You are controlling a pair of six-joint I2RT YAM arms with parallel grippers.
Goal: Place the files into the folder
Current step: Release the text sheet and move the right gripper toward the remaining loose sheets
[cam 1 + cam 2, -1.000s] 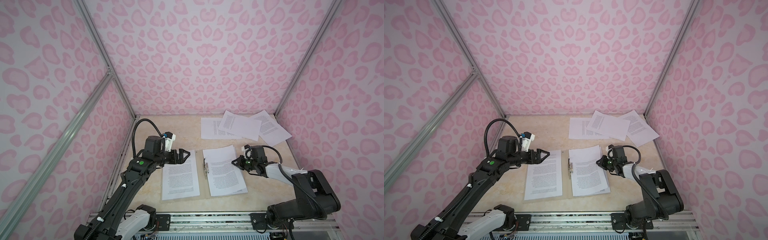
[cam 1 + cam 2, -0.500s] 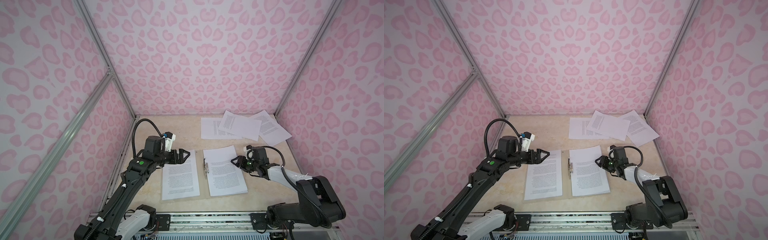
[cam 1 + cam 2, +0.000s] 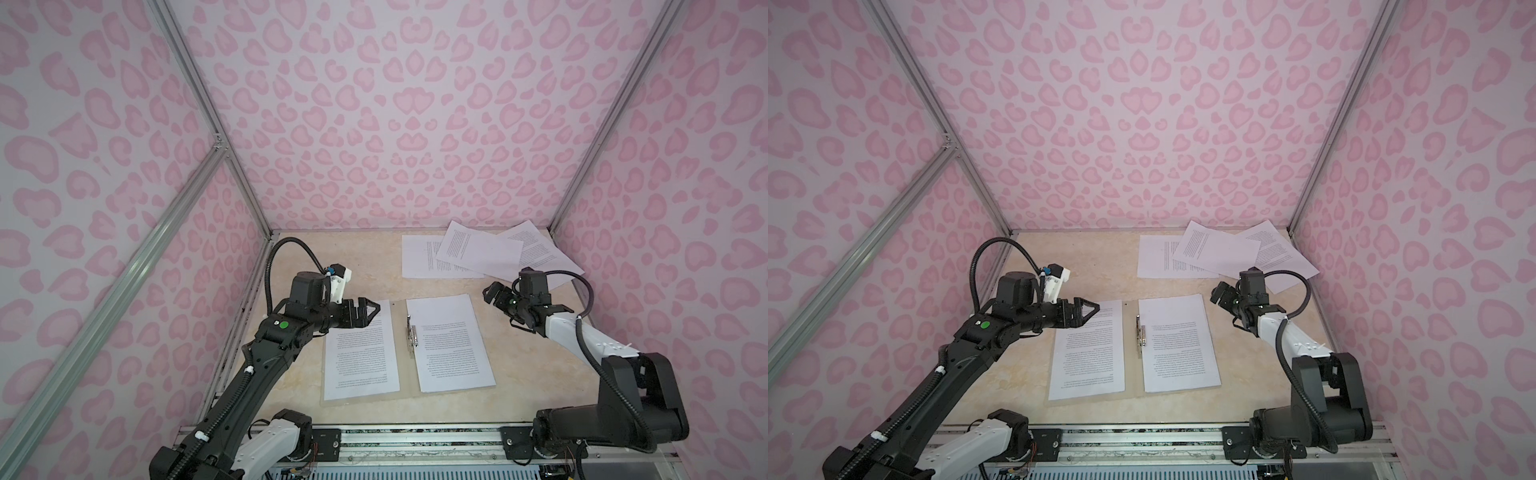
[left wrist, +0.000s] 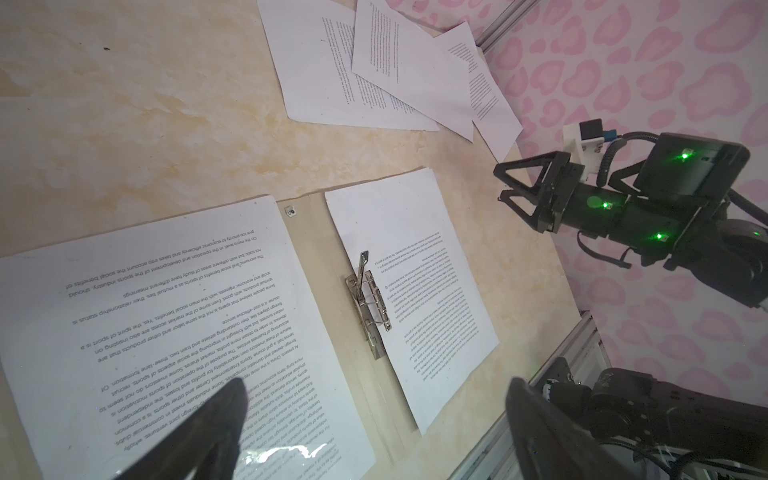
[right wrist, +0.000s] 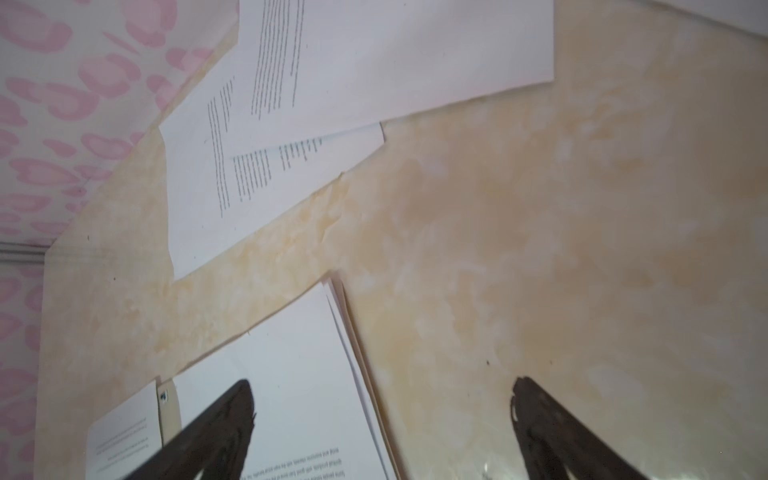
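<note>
Find the folder (image 3: 404,380) open and flat at mid-table, clip (image 3: 411,340) along its spine, a printed sheet (image 3: 359,357) on the left flap and a small stack (image 3: 451,340) on the right half. Cannot make out any grip of the clip on the stack. Count three more files (image 3: 478,253) well apart from it, overlapped by the far right corner. Judge the job part done. See the right gripper (image 4: 498,184) wide and empty, above the bare table (image 5: 582,208) just beside the stack's far corner; see the left gripper (image 3: 373,311) wide and empty too, over the sheet's far edge. Expect trouble at those files — thin paper, flat on a hard top: easy to miss an edge, easy to drag two at once. Watch also for a corner crumpled by a steep approach, for the stack nudged askew on the way back, and for pages laid beside the clip rather than under it — loose once shut.
</note>
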